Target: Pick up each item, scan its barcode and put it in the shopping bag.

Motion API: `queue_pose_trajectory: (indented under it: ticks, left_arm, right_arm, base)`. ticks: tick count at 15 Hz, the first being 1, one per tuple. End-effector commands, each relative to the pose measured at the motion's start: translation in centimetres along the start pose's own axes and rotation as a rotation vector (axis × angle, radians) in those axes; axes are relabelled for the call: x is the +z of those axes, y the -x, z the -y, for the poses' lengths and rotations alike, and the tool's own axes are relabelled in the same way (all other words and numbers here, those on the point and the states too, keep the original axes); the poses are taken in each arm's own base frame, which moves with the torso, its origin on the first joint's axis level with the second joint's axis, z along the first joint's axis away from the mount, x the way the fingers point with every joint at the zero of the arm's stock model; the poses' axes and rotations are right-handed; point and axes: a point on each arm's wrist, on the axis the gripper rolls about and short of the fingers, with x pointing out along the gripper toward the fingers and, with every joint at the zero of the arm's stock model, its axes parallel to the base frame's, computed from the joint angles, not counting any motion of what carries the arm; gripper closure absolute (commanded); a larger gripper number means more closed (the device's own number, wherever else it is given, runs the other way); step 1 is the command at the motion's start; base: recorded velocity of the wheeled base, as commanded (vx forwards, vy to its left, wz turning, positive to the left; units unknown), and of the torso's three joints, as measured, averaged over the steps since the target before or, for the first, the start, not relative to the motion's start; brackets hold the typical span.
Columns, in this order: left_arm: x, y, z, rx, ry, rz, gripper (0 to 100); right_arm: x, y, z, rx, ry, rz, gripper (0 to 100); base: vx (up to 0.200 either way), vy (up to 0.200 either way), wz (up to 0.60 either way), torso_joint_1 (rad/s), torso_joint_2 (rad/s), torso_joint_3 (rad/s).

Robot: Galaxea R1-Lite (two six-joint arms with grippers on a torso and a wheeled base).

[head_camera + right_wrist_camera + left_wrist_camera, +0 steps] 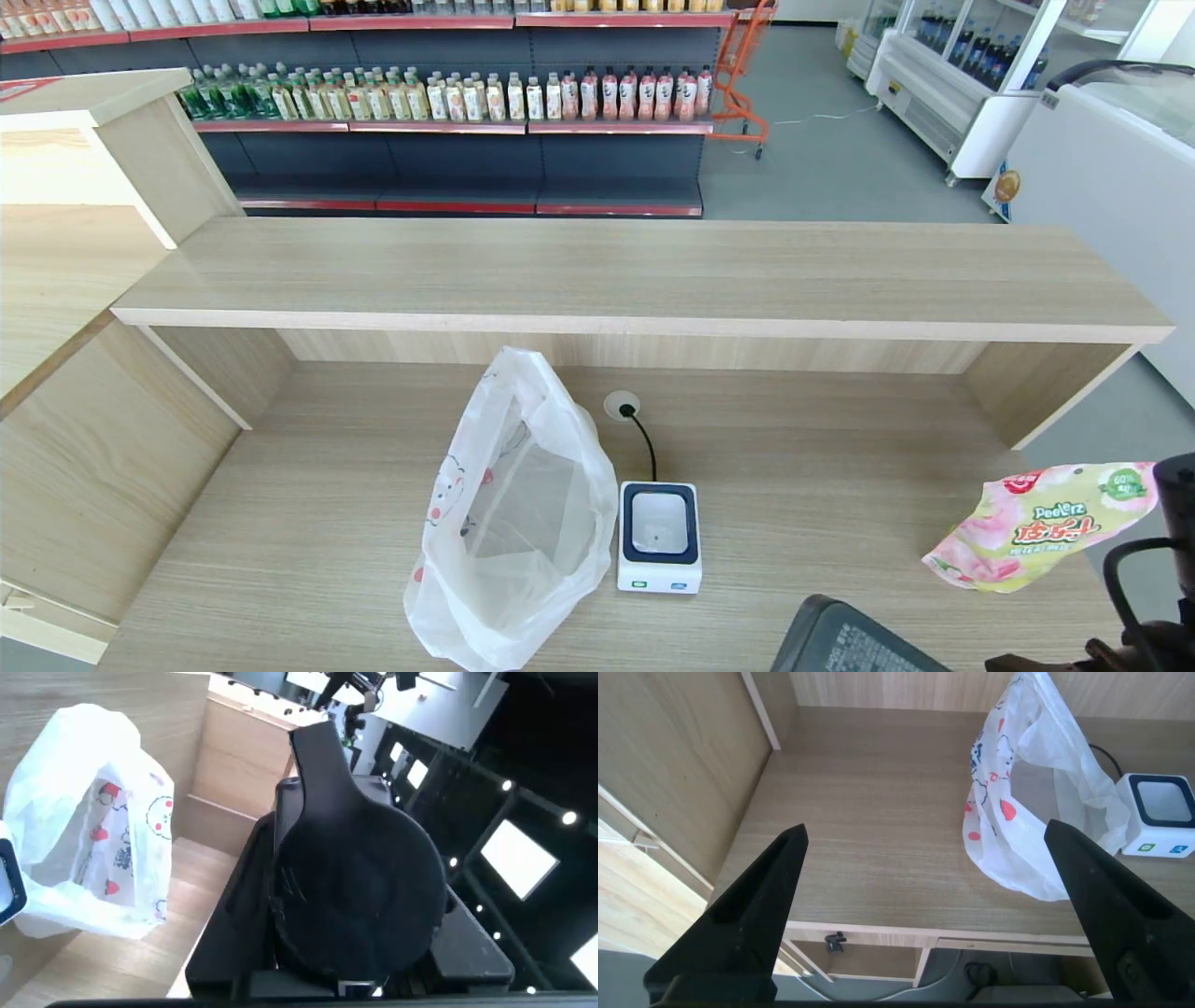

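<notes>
One pouch (pixel 1036 525) in head view, at counter's right edge.

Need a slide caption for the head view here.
Checkout counter: open shopping bag stands beside the barcode scanner; a pink snack pouch is at the counter's right edge.

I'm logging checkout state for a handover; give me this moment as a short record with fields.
bag: white shopping bag, standing open on the counter
scanner: scanner beside the bag, to its right, window up
item: pink snack pouch, at the counter's right edge, next to the right arm
left hand: left hand open, empty, above the counter's left end
</notes>
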Motion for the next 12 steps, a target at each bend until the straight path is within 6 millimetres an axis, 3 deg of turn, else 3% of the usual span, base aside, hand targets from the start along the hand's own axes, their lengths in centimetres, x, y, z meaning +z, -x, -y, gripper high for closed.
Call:
queue_pose_trajectory:
  ticks: [1, 12]
  left_arm:
    - [0.0, 0.0, 0.0, 0.0, 0.0, 0.001, 0]
    - [0.0, 0.0, 0.0, 0.0, 0.0, 0.001, 0]
  right_arm:
    - [0.2, 0.2, 1.1, -0.017, 0.127, -0.006, 100]
    - [0.2, 0.7, -0.1, 0.029, 0.064, -0.03, 100]
  base:
    - [0.0, 0.0, 0.0, 0.0, 0.0, 0.0]
    - [0.0, 0.0, 0.0, 0.0, 0.0, 0.0]
